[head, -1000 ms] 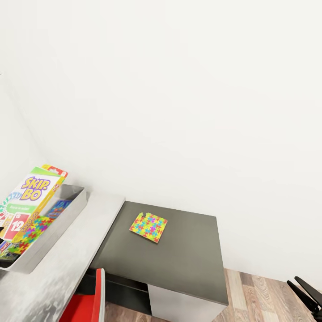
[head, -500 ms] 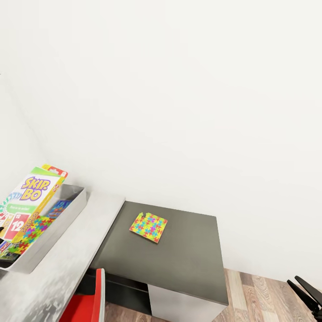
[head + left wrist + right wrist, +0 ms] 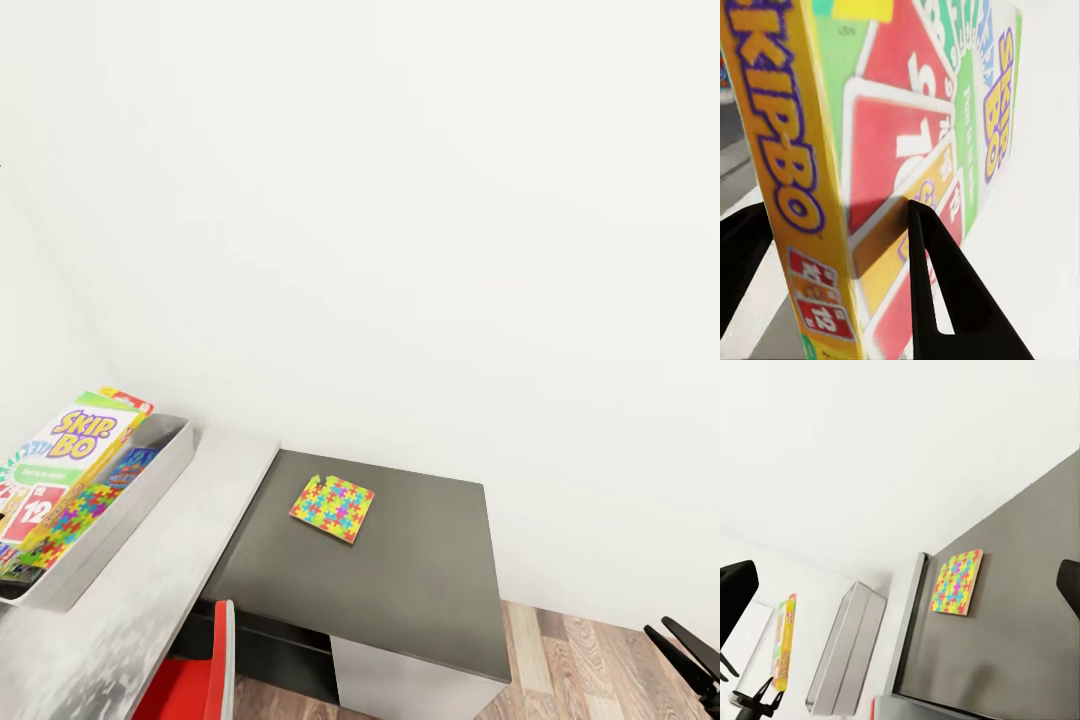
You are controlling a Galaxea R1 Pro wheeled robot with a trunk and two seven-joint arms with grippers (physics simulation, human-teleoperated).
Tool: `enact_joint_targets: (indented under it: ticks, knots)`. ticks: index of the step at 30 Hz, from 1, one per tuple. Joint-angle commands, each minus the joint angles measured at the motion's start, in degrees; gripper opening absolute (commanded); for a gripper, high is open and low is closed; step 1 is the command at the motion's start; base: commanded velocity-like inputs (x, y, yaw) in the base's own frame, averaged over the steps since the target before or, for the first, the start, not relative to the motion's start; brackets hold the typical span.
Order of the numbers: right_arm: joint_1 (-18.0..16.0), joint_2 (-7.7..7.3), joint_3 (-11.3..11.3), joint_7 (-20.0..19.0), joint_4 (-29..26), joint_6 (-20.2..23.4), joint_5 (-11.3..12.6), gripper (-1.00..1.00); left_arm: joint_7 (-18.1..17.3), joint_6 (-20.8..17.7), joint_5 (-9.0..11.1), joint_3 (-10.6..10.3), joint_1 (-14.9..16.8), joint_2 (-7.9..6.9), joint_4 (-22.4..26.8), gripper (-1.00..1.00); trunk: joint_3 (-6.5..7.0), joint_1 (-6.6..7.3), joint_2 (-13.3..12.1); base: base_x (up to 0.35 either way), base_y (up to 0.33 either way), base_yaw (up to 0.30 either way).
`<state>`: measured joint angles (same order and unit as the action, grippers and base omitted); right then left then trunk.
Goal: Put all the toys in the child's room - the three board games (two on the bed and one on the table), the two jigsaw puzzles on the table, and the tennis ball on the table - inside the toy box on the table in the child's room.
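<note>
The left pincer is closed on the Skip-Bo box: in the left wrist view its two dark fingers press on both faces of the box, which stands on its edge. In the head view the box is held tilted above the toy box, at the left border of the picture, and its lower part is cut off there, so I cannot tell if it touches something inside.

The toy box stands on the pale grey part of the table. Inside it I can see one jigsaw puzzle and a blue box, both partly hidden behind the Skip-Bo box and the grey wall of the bin.

The second jigsaw puzzle lies flat on the lower dark grey top, well apart from the toy box. A small yellow-green thing at its far corner is too small to identify.

Of the right pincer only two dark fingertips show at the lower right corner over the wood floor; they stand apart and hold nothing. A red chair back is cut off at the bottom.
</note>
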<state>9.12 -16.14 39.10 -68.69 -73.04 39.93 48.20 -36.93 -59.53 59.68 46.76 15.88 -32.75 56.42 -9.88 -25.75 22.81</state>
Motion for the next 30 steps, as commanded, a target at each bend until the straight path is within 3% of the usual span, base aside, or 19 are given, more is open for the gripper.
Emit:
enact_joint_targets:
  ticks: [1, 7, 12, 16, 20, 21, 23, 26, 30]
  knots:
    - [0.02, -0.05, 0.01, 0.06, 0.02, 0.42, 0.38, 1.00, 1.55, -0.37, 0.08, -0.02, 0.37, -0.80, 0.00, -1.00, -0.10, -0.03, 0.11, 0.000, 0.000, 0.000]
    - [0.02, -0.17, 0.01, 0.05, 0.16, 0.47, 0.34, 1.00, 8.58, 0.14, 0.33, -0.35, 1.10, -4.20, 0.34, -1.00, -0.15, -0.03, 0.11, 0.000, 0.000, 0.000]
    - [0.02, -0.26, 0.01, 0.05, 0.17, 0.50, 0.35, 1.00, 13.79, 0.40, 1.00, -0.50, 1.33, -5.61, 1.04, -1.00, -0.44, -0.03, 0.11, 0.000, 0.000, 0.000]
    - [0.02, -0.28, 0.01, 0.05, 0.18, 0.50, 0.26, 1.00, 18.18, 0.57, 5.59, -0.57, 1.78, -6.29, 1.58, -1.00, -0.79, -0.03, 0.11, 0.000, 0.000, 0.000]
    - [0.02, -0.31, 0.01, 0.05, 0.23, 0.50, 0.29, 1.00, 24.45, 0.68, 14.35, -1.39, 2.01, -6.59, 3.46, -1.00, -1.16, -0.03, 0.11, 0.000, 0.000, 0.000]
    - [0.02, -0.32, 0.01, 0.05, 0.24, 0.50, 0.30, 1.00, 24.96, 0.71, 15.45, -1.94, 2.02, -6.62, 3.93, -1.00, -1.25, -0.03, 0.11, 0.000, 0.000, 0.000]
    - [0.02, -0.33, 0.01, 0.05, 0.25, 0.48, 0.28, 1.00, 26.55, 1.64, 19.28, -4.92, 2.04, -6.73, 5.70, -1.00, -1.44, -0.03, 0.11, 0.000, 0.000, 0.000]
    - [0.02, -0.31, 0.01, 0.05, 0.26, 0.44, 0.25, 1.00, 28.31, 5.38, 22.58, -8.45, 2.05, -6.93, 7.41, -1.00, -1.72, -0.03, 0.11, 0.000, 0.000, 0.000]
    - [0.02, -0.29, 0.00, 0.05, 0.26, 0.42, 0.23, 1.00, 32.09, 8.58, 24.29, -11.94, 2.05, -7.04, 8.80, -1.00, -2.09, -0.03, 0.11, 0.000, 0.000, 0.000]
